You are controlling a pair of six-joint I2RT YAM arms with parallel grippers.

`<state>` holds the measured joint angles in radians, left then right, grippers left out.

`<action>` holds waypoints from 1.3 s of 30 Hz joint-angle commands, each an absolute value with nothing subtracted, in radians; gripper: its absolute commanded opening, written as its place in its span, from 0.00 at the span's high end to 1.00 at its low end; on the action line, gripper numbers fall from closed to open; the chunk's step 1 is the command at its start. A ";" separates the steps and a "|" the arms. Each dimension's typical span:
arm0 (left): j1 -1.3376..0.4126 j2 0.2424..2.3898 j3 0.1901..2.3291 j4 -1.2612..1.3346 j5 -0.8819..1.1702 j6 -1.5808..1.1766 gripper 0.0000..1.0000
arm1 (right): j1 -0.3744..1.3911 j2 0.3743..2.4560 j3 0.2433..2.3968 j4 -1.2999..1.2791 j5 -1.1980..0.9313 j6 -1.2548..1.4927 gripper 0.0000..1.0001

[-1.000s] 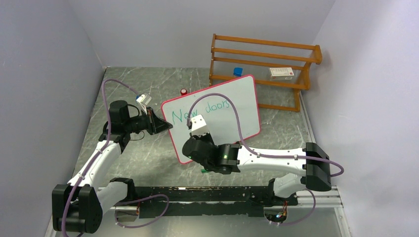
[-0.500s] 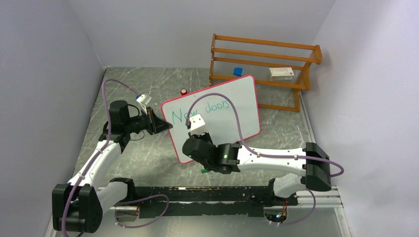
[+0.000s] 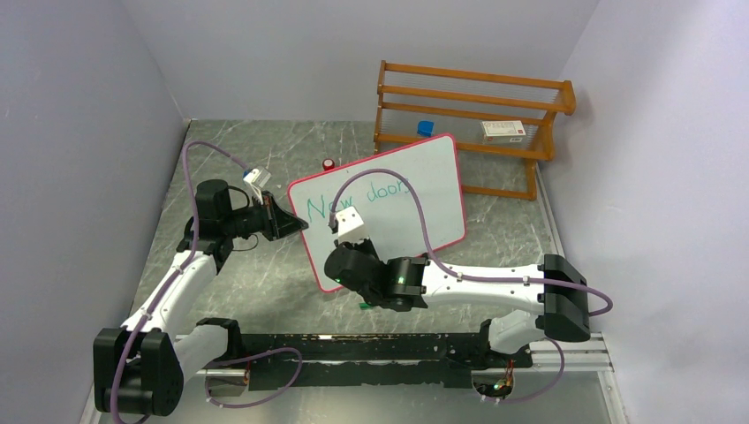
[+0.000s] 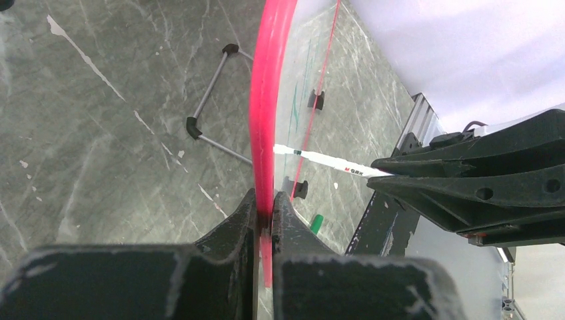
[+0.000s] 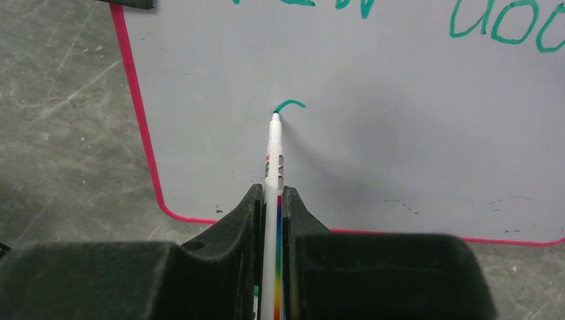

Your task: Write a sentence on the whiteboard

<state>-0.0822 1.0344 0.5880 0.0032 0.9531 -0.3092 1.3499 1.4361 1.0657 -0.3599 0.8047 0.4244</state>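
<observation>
The whiteboard [image 3: 433,199] stands tilted on the table, white with a pink-red rim. My left gripper [image 4: 265,200] is shut on its left rim [image 4: 266,100], also seen from above [image 3: 296,223]. The sentence [image 3: 358,199] reads "New doors" in green along the top, partly crossed by a cable. My right gripper [image 5: 272,193] is shut on a white marker [image 5: 273,153] with a rainbow stripe. Its green tip touches the board at the end of a short green arc [image 5: 291,105], below the first line. The marker [image 4: 326,162] also shows in the left wrist view.
A wooden rack [image 3: 468,97] stands at the back right with a small box [image 3: 503,131] on it. A blue cap [image 3: 426,127] and a small red thing [image 3: 329,164] sit behind the board. A green cap [image 4: 316,223] lies near the board's wire stand [image 4: 213,87].
The right gripper with the marker has crept slightly left over the board. The left arm and the board have not moved.
</observation>
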 commanded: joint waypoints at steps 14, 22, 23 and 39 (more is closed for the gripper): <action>-0.081 1.034 0.601 -0.023 0.941 -0.289 0.95 | 1.342 1.462 1.058 -0.442 0.804 0.464 1.00; -0.081 1.036 0.600 -0.020 0.943 -0.291 0.95 | 1.342 1.457 1.059 -0.459 0.846 0.473 1.00; -0.081 1.036 0.600 -0.020 0.942 -0.291 0.95 | 1.341 1.456 1.058 -0.459 0.849 0.474 1.00; -0.081 1.037 0.598 -0.018 0.946 -0.291 0.95 | 1.336 1.441 1.051 -0.429 0.903 0.483 1.00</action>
